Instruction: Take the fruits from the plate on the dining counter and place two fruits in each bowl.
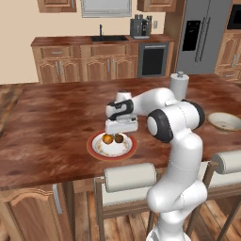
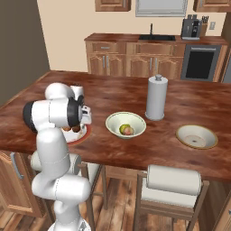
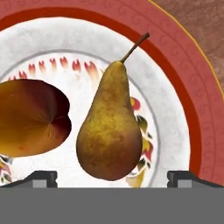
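The red-rimmed plate (image 1: 100, 151) sits on the dining counter (image 1: 52, 122) near its front edge. On it lie an orange fruit (image 1: 108, 139) and a dark brown fruit (image 1: 119, 138). My gripper (image 1: 116, 133) hangs open just above them. In the hand view the brown, pear-shaped fruit (image 3: 109, 131) lies between my fingertips (image 3: 43, 178), apart from both. The orange fruit (image 3: 33, 117) is to its left on the plate (image 3: 183, 87). The cream bowl (image 2: 113, 121) holds a yellow-green fruit (image 2: 122, 129) and a pinkish red fruit (image 2: 130, 131). The tan-rimmed bowl (image 2: 196, 136) has no fruit in it.
A tall paper towel roll (image 2: 156, 97) stands behind the cream bowl. Two padded stools (image 2: 173, 180) are tucked under the counter's front edge. The tan-rimmed bowl (image 1: 225, 121) lies far right of the plate. Kitchen cabinets and a sink line the back wall.
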